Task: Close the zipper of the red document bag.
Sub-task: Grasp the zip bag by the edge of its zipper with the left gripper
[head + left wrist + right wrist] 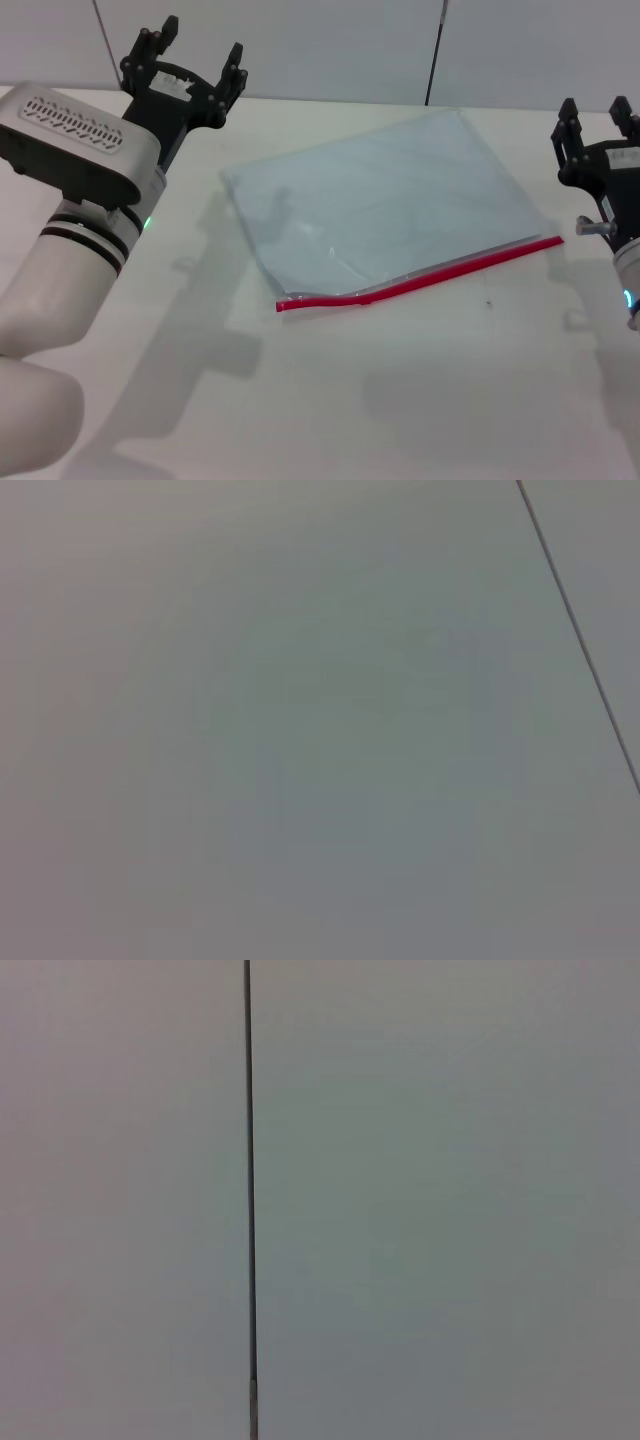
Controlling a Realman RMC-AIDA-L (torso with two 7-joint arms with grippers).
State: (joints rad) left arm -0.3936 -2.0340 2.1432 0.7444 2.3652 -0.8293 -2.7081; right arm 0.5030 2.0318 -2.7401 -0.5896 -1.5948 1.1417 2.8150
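A large, flat, rectangular document bag (385, 205) of translucent pale blue-grey plastic is lying skewed on the white tabletop (420, 400), between the two arms. Its thin bright red zipper (420, 278) is running along the long edge nearest the robot, from a kinked end near the middle of the tabletop out toward the right arm.

The black left gripper (196, 66) is hovering raised, well apart from the bag's far left corner, its fingers spread wide and holding nothing. The black right gripper (597, 118) is hanging just off the zipper's right end, its fingers also parted and empty.

The bag is looking light, thin and floppy, and likely slick on this smooth surface, so it is probably going to slide or buckle unless one gripper is pinning it while the other is pulling along the red strip. No slider is discernible.

Only the head view is showing the bag and grippers; both wrist views are showing just a plain pale wall (300, 730) with a dark seam (249, 1200).
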